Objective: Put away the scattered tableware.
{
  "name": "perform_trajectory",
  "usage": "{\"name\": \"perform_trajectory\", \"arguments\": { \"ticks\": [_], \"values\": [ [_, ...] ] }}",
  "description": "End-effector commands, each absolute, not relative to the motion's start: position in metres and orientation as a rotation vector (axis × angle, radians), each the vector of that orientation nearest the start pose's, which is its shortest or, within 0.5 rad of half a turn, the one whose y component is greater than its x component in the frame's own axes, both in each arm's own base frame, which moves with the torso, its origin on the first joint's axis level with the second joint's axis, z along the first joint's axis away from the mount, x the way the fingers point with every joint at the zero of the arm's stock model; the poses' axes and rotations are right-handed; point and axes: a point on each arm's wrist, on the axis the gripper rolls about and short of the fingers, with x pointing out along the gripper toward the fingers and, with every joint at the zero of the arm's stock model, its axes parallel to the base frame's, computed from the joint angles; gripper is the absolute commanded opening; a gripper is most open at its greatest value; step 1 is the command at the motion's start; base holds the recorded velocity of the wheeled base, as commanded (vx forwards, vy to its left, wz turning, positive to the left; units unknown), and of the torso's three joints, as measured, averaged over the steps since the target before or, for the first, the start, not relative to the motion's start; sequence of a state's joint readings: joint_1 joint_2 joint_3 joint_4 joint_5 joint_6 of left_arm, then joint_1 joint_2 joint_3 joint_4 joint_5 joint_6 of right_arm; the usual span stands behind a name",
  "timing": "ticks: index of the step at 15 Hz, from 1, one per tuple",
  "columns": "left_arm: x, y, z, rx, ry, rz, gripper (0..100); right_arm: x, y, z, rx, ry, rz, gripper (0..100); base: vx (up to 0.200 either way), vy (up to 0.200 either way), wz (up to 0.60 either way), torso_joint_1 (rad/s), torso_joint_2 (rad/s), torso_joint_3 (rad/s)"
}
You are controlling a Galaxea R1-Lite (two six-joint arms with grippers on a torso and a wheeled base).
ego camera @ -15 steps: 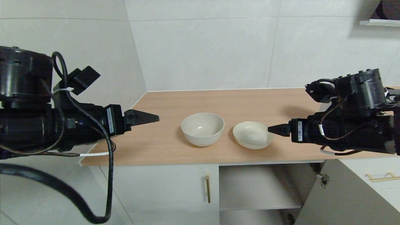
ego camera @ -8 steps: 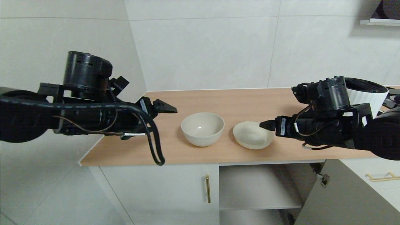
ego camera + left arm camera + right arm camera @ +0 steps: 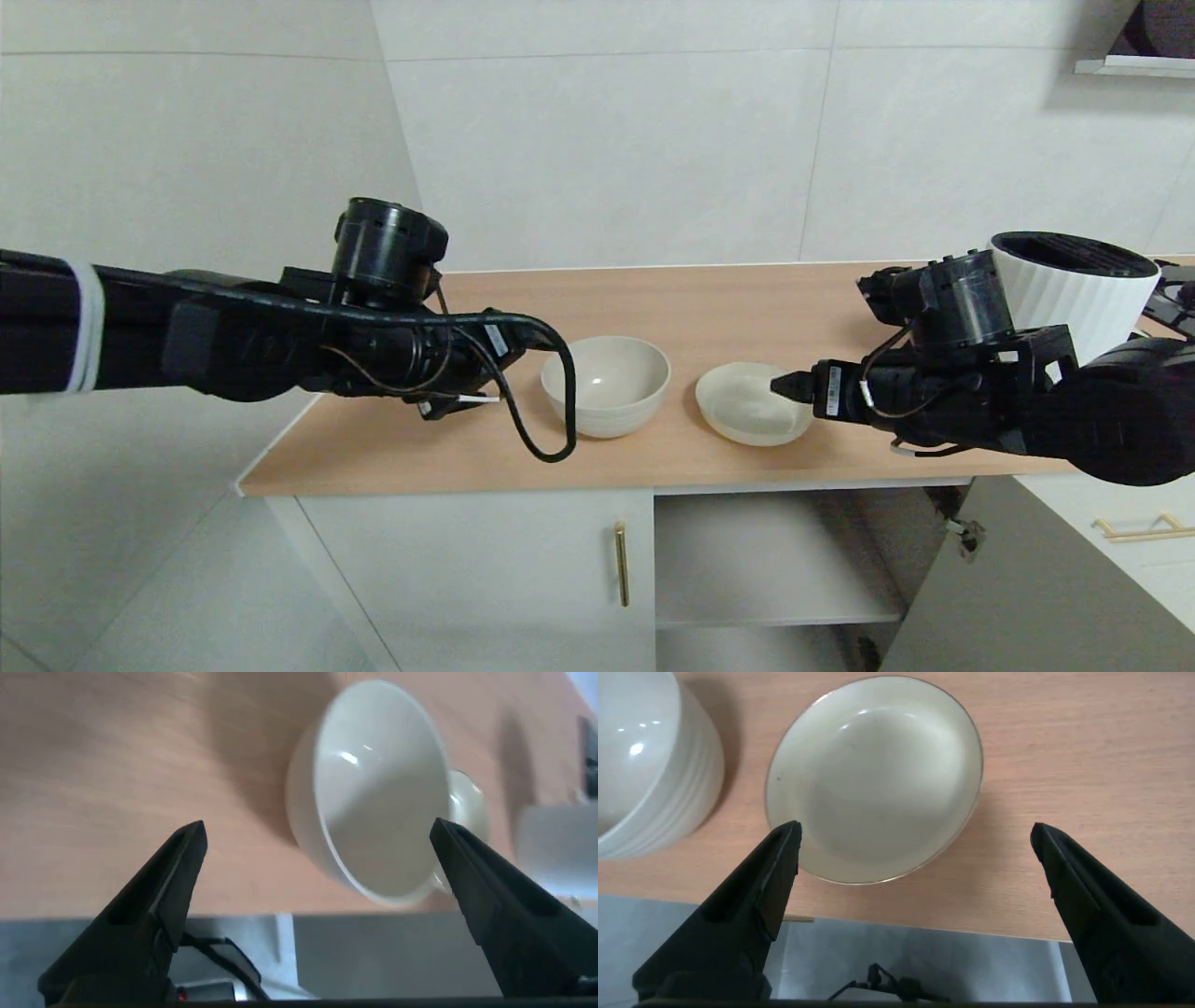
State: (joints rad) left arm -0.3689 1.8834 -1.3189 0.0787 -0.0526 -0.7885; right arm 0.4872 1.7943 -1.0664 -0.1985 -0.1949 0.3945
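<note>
Two cream bowls sit on the wooden counter point(image 3: 467, 448). The deep bowl point(image 3: 605, 385) stands left of the shallow bowl point(image 3: 752, 403). My left gripper point(image 3: 523, 347) is level with the deep bowl's left rim, just beside it. In the left wrist view its fingers point(image 3: 177, 873) are spread wide, open, with the deep bowl point(image 3: 374, 793) ahead between them. My right gripper point(image 3: 782, 384) hovers at the shallow bowl's right rim. It is open too, and the shallow bowl point(image 3: 876, 775) lies between and ahead of its fingers point(image 3: 1064, 873).
A white ribbed container point(image 3: 1074, 280) stands at the counter's back right, behind my right arm. Below the counter an open cabinet point(image 3: 775, 560) shows a shelf, its door point(image 3: 1008, 579) swung out to the right. A closed door with a gold handle point(image 3: 621, 563) is left of it.
Both arms have stretched forward and inward. The left gripper travelled right to the deep bowl's rim; the right gripper edged left over the shallow bowl. The bowls have not moved.
</note>
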Motion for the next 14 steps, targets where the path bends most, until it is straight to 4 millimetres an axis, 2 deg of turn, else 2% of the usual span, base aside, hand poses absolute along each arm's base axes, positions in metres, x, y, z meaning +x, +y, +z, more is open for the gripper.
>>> {"name": "perform_trajectory", "arguments": {
  "ticks": [1,5,12,13,14],
  "values": [
    [0.347,-0.142,0.177,-0.631,0.8,-0.119,100,0.298,0.153,0.181,0.206,0.547,0.183,100,0.0,0.0,0.0,0.0,0.0,0.0],
    [0.346,-0.153,0.17,-0.614,0.824,-0.137,100,0.298,0.153,0.182,0.206,0.545,0.182,100,0.0,0.0,0.0,0.0,0.0,0.0],
    [0.349,-0.154,0.164,-0.609,0.838,-0.132,100,0.298,0.153,0.181,0.205,0.548,0.181,100,0.0,0.0,0.0,0.0,0.0,0.0],
    [0.35,-0.155,0.162,-0.608,0.842,-0.13,0,0.298,0.153,0.181,0.205,0.548,0.181,100,0.0,0.0,0.0,0.0,0.0,0.0],
    [0.351,-0.155,0.161,-0.608,0.844,-0.129,0,0.298,0.153,0.181,0.205,0.548,0.181,100,0.0,0.0,0.0,0.0,0.0,0.0]
  ]
}}
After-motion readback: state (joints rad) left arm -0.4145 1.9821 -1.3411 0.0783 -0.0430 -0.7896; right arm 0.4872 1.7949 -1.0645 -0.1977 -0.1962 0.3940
